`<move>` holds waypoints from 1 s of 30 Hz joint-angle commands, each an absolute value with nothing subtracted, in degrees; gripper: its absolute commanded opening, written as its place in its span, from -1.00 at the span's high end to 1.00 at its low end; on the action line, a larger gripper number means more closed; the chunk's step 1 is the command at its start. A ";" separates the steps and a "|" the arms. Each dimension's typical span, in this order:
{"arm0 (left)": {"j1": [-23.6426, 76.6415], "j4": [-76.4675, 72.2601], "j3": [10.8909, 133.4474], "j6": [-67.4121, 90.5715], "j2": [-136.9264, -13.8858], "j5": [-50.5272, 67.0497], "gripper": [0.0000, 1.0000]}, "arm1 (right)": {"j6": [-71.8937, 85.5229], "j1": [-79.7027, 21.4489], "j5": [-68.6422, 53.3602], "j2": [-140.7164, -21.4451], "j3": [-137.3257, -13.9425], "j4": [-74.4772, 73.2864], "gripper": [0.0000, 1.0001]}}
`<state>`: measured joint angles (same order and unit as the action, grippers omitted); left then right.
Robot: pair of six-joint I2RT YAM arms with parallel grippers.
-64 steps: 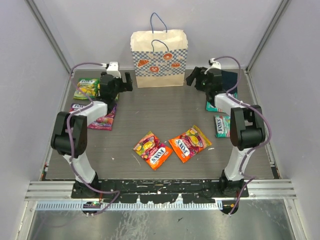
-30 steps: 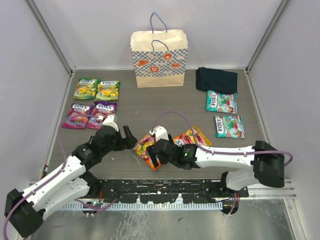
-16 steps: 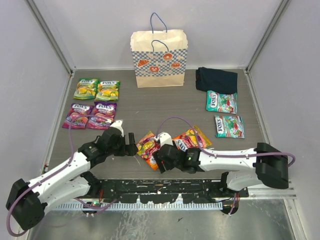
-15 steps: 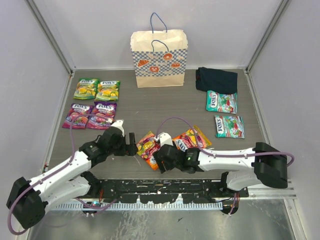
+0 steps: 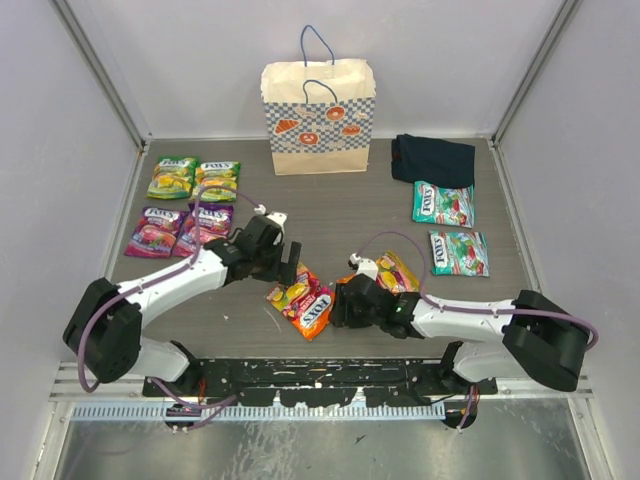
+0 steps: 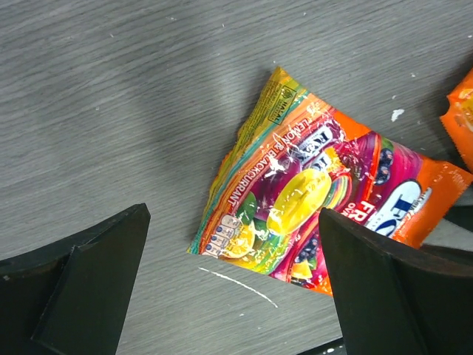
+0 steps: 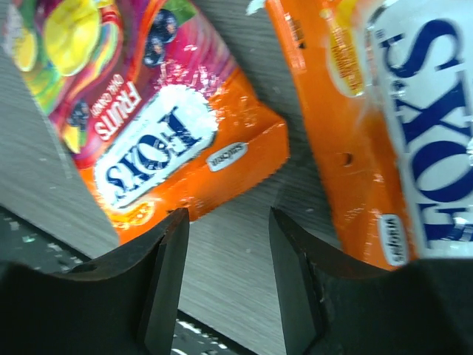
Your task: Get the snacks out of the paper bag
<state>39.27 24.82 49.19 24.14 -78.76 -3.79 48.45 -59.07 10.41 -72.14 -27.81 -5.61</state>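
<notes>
A grey wood-grain table [image 5: 330, 215] fills an overhead view, walled in white on three sides. At its far edge a tan paper bag [image 5: 318, 118] with a blue checkered band stands upright, untouched by either arm; its inside cannot be seen. To the right of it lies a folded navy cloth [image 5: 432, 160]. Eight snacks lie flat on the table, outside the bag: two green-yellow pouches [image 5: 195, 178] and two purple pouches [image 5: 180, 228] at the left, two teal-white pouches [image 5: 450, 228] at the right, and two orange pouches [image 5: 300, 298] near the front centre. The unpacking looks largely or wholly done, though anything left in the bag is hidden. The left arm [image 5: 170, 285] stretches low from the front left corner toward the centre, and the left gripper [image 5: 288, 262] hangs over the leftward orange pouch with its fingers spread wide, grasping nothing. The right arm [image 5: 470, 315] lies low along the front edge, reaching leftward. The right gripper [image 5: 340, 302] sits between the two orange pouches, its fingers partly apart over bare table, with nothing caught between them.
</notes>
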 commanded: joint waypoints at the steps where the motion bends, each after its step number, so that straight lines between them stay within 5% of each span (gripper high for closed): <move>1: 39.21 25.60 52.80 19.93 -81.58 -5.73 -0.99 | 57.75 -58.53 2.85 -72.20 -24.41 7.93 -0.03; 12: 39.27 22.53 52.09 19.74 -88.15 -2.59 -0.97 | 61.83 -58.49 -0.21 -76.26 -21.55 19.76 0.21; 15: 39.04 21.47 50.83 20.74 -87.92 -2.62 -1.00 | 60.44 -58.54 -1.45 -79.28 -24.36 20.46 0.46; 18: 37.66 20.14 47.71 22.08 -85.13 -2.75 -0.93 | 58.25 -57.74 -2.69 -82.21 -28.31 19.32 0.96; 23: 32.75 17.78 43.32 24.78 -81.14 1.34 -0.55 | 50.80 -53.33 -10.24 -90.43 -39.03 14.29 0.99; 30: 32.52 19.59 42.52 24.61 -80.19 -0.46 -0.50 | 27.91 -47.08 -16.92 -103.67 -63.23 -7.35 0.99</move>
<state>32.08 20.43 43.46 23.40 -82.65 -1.80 43.83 -49.45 -12.91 -99.66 -51.05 2.31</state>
